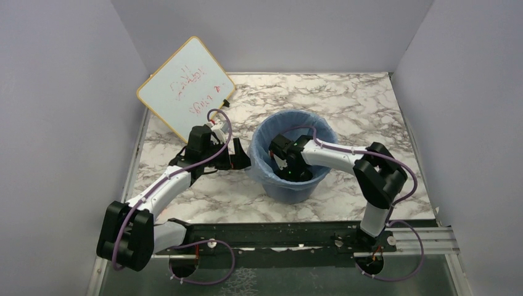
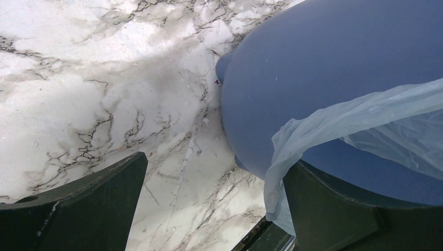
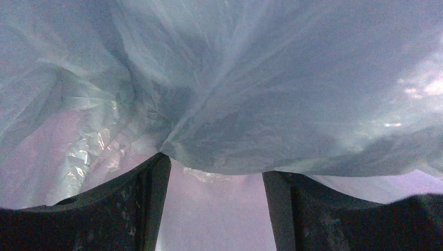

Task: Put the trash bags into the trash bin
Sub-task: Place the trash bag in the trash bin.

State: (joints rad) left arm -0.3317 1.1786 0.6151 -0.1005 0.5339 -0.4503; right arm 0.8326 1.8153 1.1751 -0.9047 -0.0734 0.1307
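The bin [image 2: 324,68] stands mid-desk [image 1: 345,105] with the pale blue bag [image 2: 365,115] lining it. The film is folded over the rim and hangs down the outside wall. The right end effector [image 3: 215,166] is down inside the bin with its fingers spread apart. Crinkled film drapes across its tips, but nothing is pinched between them. The left end effector [image 2: 215,162] sits low, just beside the bin's left wall, and is also wide open. A loose flap of the bag hangs in front of one finger, with bare marble showing between the two. A board [image 1: 185,89] with red writing stands tilted at the far left.
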